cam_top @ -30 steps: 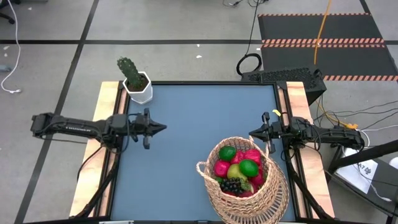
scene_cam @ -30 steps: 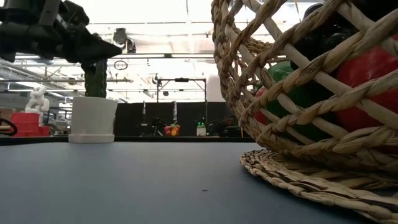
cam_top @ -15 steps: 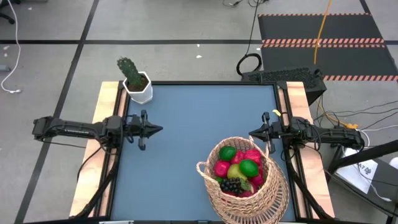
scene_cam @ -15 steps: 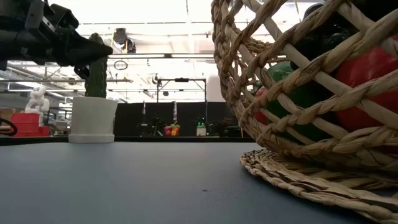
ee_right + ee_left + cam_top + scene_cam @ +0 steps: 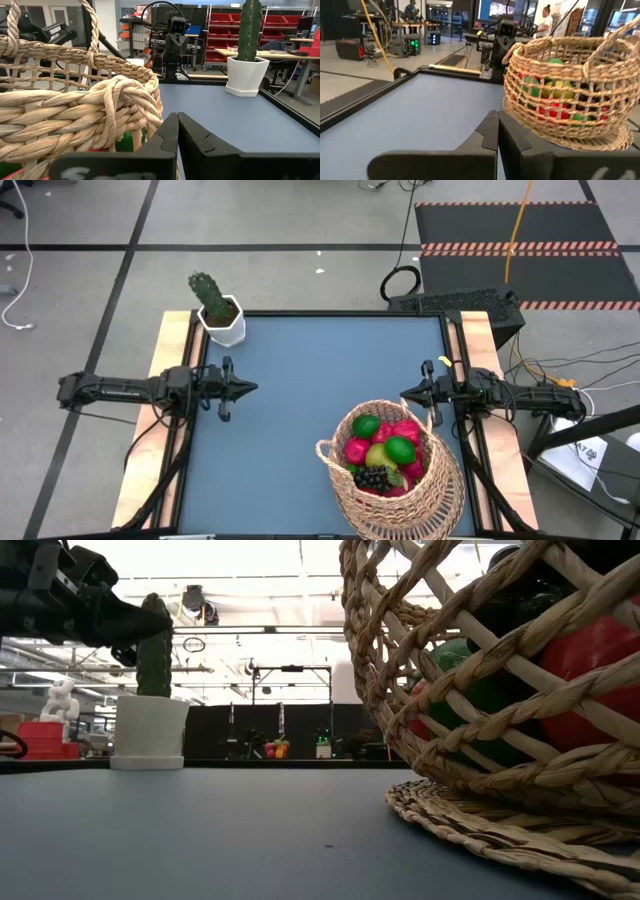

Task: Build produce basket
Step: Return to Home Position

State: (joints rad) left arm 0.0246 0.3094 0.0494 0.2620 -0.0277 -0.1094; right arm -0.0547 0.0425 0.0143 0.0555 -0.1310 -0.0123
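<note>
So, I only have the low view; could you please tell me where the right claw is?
Observer: The right claw is shut, over the right edge of the table, close by the far rim of the basket.
Operator: Thanks. Is any produce outside the basket?
Observer: None that I can see; from above, the produce is piled inside it.
Operator: And is the left claw holding anything?
Observer: No, its wrist view shows the left claw shut on nothing, near the table's left edge.

tan woven basket holds red, green, yellow and dark purple produce; blue counter; green cactus, white pot.
</note>
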